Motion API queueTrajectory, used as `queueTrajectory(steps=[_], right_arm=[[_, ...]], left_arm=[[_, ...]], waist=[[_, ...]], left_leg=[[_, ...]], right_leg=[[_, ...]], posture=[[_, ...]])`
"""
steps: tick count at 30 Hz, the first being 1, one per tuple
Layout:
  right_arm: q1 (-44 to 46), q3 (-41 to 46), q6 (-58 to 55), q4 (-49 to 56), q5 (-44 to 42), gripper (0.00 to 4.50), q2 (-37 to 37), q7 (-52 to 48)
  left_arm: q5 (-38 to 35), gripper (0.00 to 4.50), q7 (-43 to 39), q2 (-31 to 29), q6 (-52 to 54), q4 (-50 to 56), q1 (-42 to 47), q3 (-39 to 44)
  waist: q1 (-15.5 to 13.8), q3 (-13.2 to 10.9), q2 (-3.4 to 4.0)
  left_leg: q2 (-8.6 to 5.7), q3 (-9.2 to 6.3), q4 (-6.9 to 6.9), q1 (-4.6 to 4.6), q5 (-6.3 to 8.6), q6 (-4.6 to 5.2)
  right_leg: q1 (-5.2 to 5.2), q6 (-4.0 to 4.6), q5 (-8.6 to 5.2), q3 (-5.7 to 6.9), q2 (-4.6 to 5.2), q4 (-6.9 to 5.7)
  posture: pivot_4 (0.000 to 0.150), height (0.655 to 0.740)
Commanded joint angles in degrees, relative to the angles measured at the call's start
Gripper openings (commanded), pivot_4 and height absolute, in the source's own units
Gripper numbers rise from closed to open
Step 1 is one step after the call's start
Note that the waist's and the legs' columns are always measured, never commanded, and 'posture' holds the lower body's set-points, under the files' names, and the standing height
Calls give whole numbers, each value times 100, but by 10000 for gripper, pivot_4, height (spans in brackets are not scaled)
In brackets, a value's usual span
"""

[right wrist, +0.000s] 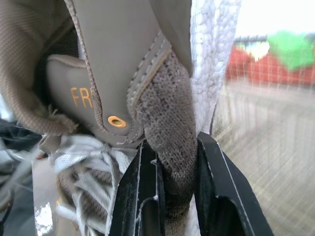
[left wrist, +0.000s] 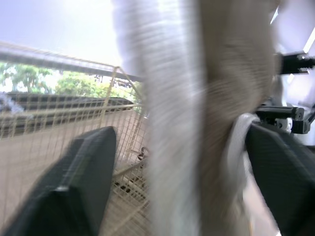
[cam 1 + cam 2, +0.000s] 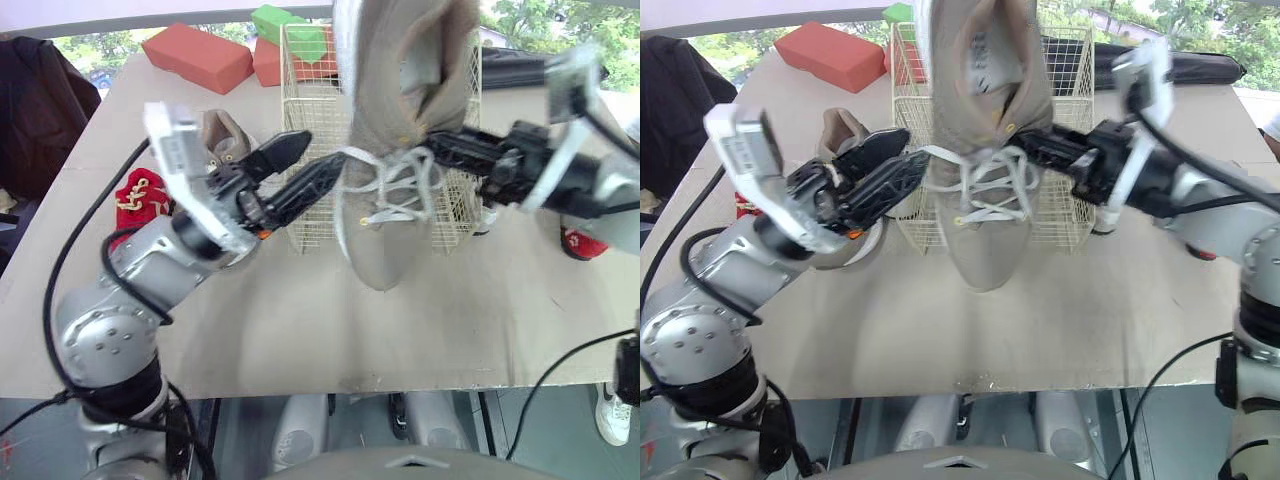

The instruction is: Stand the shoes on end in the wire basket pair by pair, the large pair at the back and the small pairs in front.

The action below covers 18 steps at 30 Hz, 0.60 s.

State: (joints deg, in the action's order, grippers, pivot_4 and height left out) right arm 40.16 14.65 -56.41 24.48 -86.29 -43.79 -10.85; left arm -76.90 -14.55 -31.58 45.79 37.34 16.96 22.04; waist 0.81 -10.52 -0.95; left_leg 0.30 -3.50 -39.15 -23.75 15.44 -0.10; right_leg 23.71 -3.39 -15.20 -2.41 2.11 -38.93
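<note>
A large tan shoe (image 3: 400, 120) with white laces hangs toe-down in the air, just in front of the wire basket (image 3: 310, 100). My right gripper (image 3: 440, 148) reaches in from the right and is shut on the shoe's knit collar beside the tongue (image 1: 167, 123). From the left, my left gripper (image 3: 318, 155) is open, both black fingers just left of the shoe's white sole edge. The matching tan shoe (image 3: 225, 135) lies on the table behind my left arm. One small red shoe (image 3: 140, 195) lies at the far left and another (image 3: 580, 243) at the right.
Two red blocks (image 3: 197, 55) and a green block (image 3: 290, 30) lie at the table's back, left of and behind the basket. A dark bag (image 3: 35, 100) sits off the table's left edge. Open tabletop (image 3: 400, 330) stretches in front of the basket.
</note>
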Motion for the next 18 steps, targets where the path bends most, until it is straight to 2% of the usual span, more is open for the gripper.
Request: queueTrajectory(steps=[1,6,10,15,18], right_arm=[[579,329,643,-342,428,245,-23,-459],[1686,-406,2000,-1511,2844,244,216,-964],[2658,-1220,3541,-3098,4869,244,597,-1261],[3304,-1318,4907,-4648,5943,244,1012,-1820],[3525,-1362,5473,-5365,6394,244,1024,-2319]], left_arm=[[-340,41517,102,-236,-151,355,-188,90],[38,41517,-132,-322,-415,869,-626,-190],[393,41517,-322,-310,-686,1070,-796,-341],[715,41517,-359,-297,-972,1149,-961,-431],[854,41517,-349,-315,-1094,1248,-1161,-429]], waist=[[9,0,0],[39,1,2],[46,2,9],[19,2,9],[8,2,9]], left_leg=[[-2,7,-1,5,0,0],[-9,20,-1,17,-1,0],[-7,32,3,12,-10,-16],[-5,32,11,4,-15,-26],[-1,39,21,-1,-15,-27]], right_leg=[[-2,0,0,-2,-1,-2],[-7,3,3,-12,-10,-6],[2,4,4,-21,-10,-3],[9,4,4,-16,-9,8],[17,4,4,-20,-5,12]], posture=[[1500,7400],[1500,7400],[1500,7400],[1500,7400],[1500,7400]])
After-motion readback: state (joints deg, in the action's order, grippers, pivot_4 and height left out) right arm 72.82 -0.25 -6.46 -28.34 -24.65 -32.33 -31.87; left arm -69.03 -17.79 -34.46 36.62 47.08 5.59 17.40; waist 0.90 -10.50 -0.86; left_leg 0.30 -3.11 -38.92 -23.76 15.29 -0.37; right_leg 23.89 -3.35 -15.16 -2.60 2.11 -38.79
